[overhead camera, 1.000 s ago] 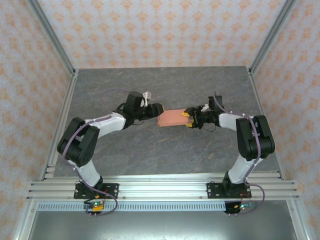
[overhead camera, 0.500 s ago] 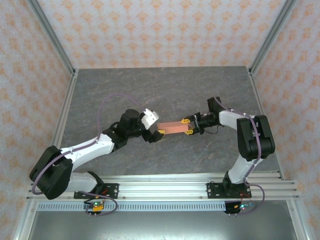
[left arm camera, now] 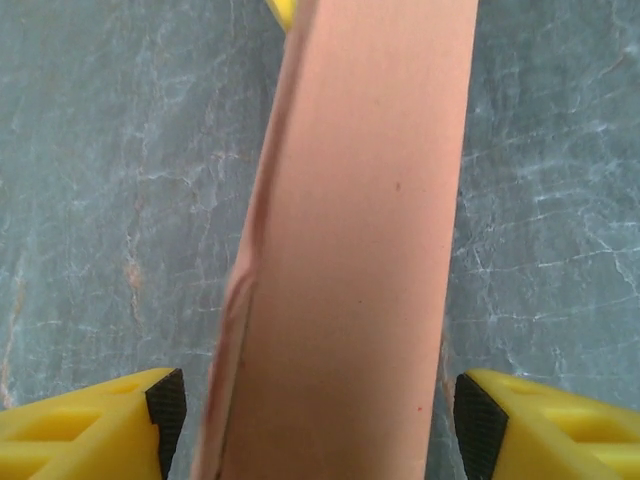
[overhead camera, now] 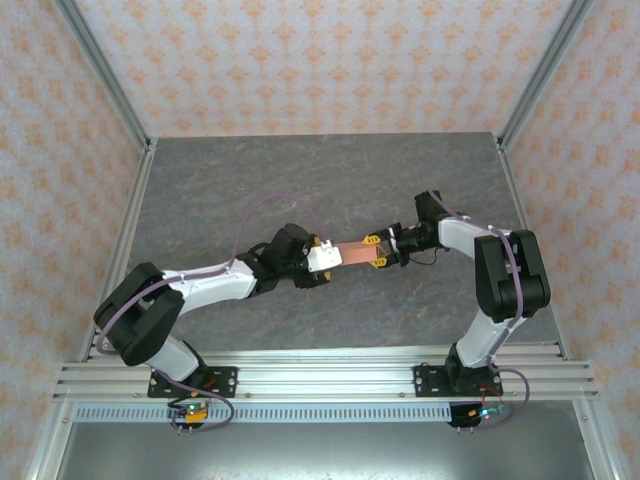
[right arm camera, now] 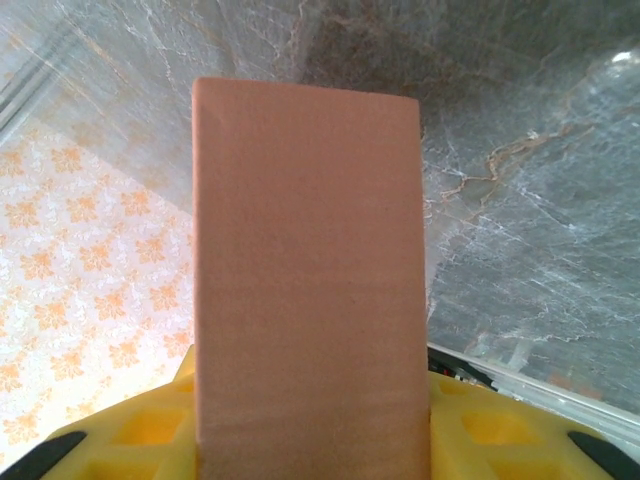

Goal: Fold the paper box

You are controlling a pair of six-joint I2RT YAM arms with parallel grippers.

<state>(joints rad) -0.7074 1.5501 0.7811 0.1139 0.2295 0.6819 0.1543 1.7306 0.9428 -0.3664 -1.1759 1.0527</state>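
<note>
The grey tabletop (overhead camera: 330,180) is the biggest thing here. Above its middle, the orange paper box (overhead camera: 352,256) is a long thin shape stretched between the two arms. The right tool (overhead camera: 377,252) pinches the box's right end from both sides. The left tool (left arm camera: 312,420) is at the left end. Its yellow fingers (left arm camera: 90,425) are spread wide, one on each side, not touching the box.

Lab robot cell: aluminium frame (overhead camera: 320,372), wallpapered panels (overhead camera: 320,60), stone-look tabletop (overhead camera: 330,170)
</note>
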